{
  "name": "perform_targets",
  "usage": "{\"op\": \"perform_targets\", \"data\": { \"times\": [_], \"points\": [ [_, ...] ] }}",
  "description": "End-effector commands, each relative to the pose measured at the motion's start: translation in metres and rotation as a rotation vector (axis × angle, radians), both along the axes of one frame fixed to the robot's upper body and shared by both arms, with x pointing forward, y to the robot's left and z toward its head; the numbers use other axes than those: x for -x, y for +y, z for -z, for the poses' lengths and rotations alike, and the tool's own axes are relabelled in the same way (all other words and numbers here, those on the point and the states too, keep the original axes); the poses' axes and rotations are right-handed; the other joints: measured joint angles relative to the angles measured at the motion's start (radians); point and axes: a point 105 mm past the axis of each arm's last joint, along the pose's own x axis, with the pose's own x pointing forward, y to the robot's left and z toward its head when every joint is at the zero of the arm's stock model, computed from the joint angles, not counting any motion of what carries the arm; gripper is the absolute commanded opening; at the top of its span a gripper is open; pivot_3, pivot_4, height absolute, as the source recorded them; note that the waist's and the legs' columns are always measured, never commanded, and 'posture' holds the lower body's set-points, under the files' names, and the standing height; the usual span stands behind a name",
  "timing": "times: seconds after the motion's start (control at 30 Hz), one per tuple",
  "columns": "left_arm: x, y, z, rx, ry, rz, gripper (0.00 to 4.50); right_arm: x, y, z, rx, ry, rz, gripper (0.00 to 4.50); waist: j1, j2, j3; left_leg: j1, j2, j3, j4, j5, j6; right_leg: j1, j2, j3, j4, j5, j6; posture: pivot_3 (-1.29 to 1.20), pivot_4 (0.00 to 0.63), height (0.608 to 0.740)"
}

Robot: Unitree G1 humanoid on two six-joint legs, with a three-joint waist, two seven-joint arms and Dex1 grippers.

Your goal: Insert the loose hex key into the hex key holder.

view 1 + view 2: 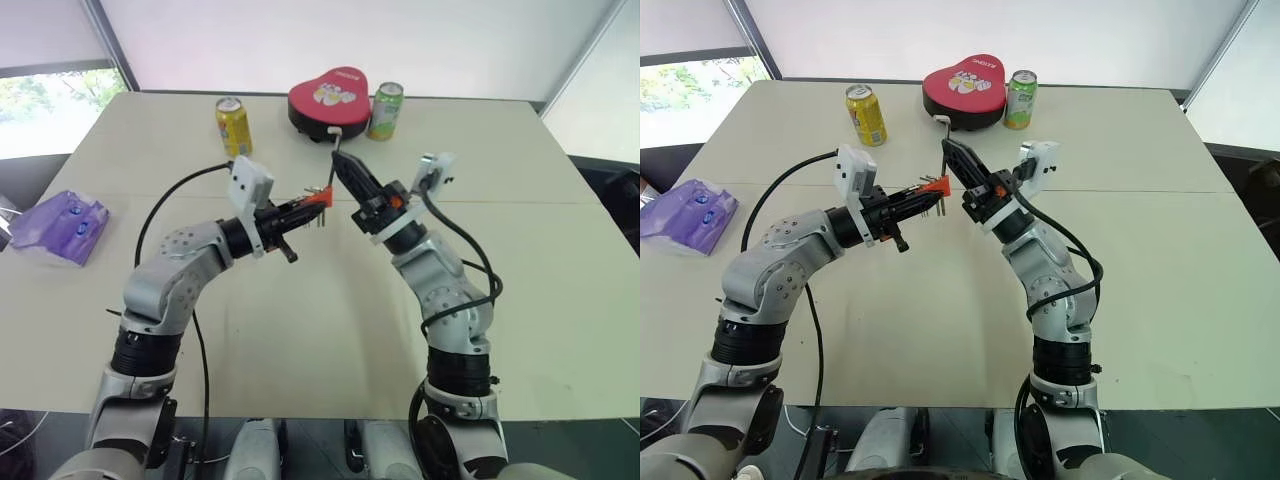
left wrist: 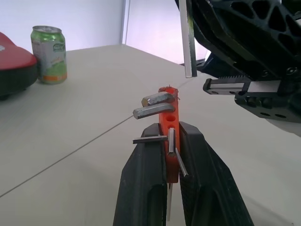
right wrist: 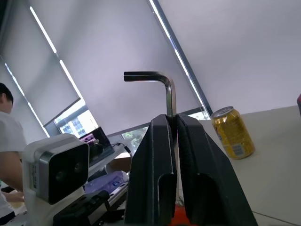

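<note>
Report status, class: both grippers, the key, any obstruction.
Left gripper shut on red-orange plastic hex key holder. Right gripper shut on grey L-shaped metal hex key, poised above holder. Nothing between them.

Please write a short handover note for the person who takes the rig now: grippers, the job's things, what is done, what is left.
Left gripper: shut on the small red-orange plastic hex key holder, held above the table.
Right gripper: shut on the thin grey L-shaped loose hex key, its long end just above the holder.
Done: both things picked up.
Left: line up the key with a free hole and insert it.
</note>
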Motion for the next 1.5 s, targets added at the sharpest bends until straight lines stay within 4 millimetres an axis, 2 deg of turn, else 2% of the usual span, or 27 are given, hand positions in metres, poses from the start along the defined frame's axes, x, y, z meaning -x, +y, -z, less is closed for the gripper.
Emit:
{"op": "perform_targets", "data": {
  "times": [0.03, 0.87, 1.17, 1.5],
  "points": [
    [0.001, 0.0, -0.015, 0.014, -0.069, -0.002, 0.0, 0.008, 0.002, -0.015, -0.022, -0.075, -0.001, 0.08, 0.001, 0.0, 0.0, 0.0, 0.0, 0.0, 0.0, 0.0, 0.0, 0.0, 0.0, 0.0, 0.0, 0.0, 0.0, 0.0, 0.15, 0.74],
    [0.004, 0.0, -0.014, 0.014, -0.073, 0.009, 0.0, -0.006, -0.003, -0.002, 0.054, -0.085, 0.087, 0.08, 0.002, 0.0, 0.0, 0.0, 0.0, 0.0, 0.0, 0.0, 0.0, 0.0, 0.0, 0.0, 0.0, 0.0, 0.0, 0.0, 0.15, 0.74],
    [0.004, -0.002, -0.014, 0.011, -0.071, 0.015, 0.0, -0.013, -0.011, -0.004, 0.05, -0.093, 0.131, 0.08, 0.002, 0.0, 0.0, 0.0, 0.0, 0.0, 0.0, 0.0, 0.0, 0.0, 0.0, 0.0, 0.0, 0.0, 0.0, 0.0, 0.15, 0.74],
    [0.001, 0.0, -0.016, 0.021, -0.075, 0.0, 0.0, -0.011, -0.01, -0.003, 0.059, -0.099, 0.128, 0.08, 0.002, 0.0, 0.0, 0.0, 0.0, 0.0, 0.0, 0.0, 0.0, 0.0, 0.0, 0.0, 0.0, 0.0, 0.0, 0.0, 0.15, 0.74]
  ]
}}
